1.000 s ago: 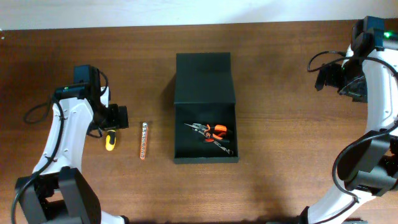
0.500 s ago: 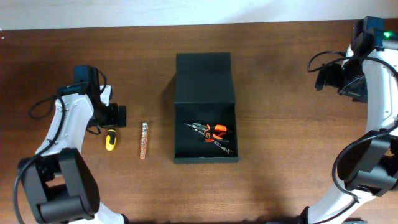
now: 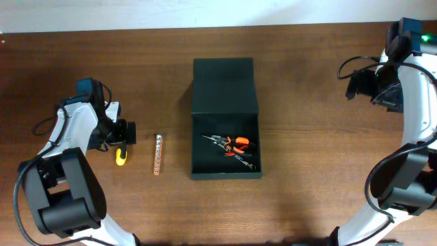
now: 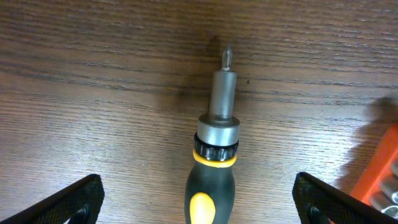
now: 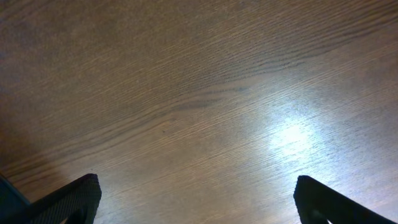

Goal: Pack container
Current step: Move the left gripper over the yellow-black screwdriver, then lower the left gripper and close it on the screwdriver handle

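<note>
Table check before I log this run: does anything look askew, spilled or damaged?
Nothing stands out. The container lies square, lid open, pliers inside; the screwdriver and bit holder lie whole on the table.

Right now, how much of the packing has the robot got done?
Done: orange-handled pliers lie inside the open dark rectangular box. In hand: the left end effector hovers open over the yellow-and-black screwdriver, not gripping it. Left: that screwdriver, the slim orange-and-silver bit strip beside it, and probably closing the lid.
</note>
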Controlling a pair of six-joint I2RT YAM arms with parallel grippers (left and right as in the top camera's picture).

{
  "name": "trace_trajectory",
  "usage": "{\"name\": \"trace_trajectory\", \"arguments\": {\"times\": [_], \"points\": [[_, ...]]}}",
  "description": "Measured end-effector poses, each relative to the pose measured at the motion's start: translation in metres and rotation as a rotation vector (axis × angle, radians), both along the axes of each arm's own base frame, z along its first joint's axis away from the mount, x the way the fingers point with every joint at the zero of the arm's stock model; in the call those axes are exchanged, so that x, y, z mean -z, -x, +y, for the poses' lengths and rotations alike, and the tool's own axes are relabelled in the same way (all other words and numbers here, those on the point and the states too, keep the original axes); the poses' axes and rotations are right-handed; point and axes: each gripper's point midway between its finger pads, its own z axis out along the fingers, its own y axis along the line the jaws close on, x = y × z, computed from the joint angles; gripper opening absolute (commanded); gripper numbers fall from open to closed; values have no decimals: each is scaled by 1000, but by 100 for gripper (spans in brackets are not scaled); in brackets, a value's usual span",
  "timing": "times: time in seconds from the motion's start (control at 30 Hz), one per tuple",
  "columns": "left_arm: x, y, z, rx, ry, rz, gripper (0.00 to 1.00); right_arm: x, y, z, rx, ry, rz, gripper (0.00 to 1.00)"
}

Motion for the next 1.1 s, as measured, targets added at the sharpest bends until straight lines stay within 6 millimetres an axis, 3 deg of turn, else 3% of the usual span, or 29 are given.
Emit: {"name": "trace_trajectory", "arguments": {"times": [0.27, 0.77, 1.1], "points": [[14, 4, -1, 0, 10, 42, 99, 0, 0, 0, 0, 0, 0, 99], [14, 6, 2, -24, -11, 49, 99, 0, 0, 0, 0, 0, 0, 99], [13, 19, -1, -23, 1, 100, 99, 0, 0, 0, 0, 0, 0, 99]]}}
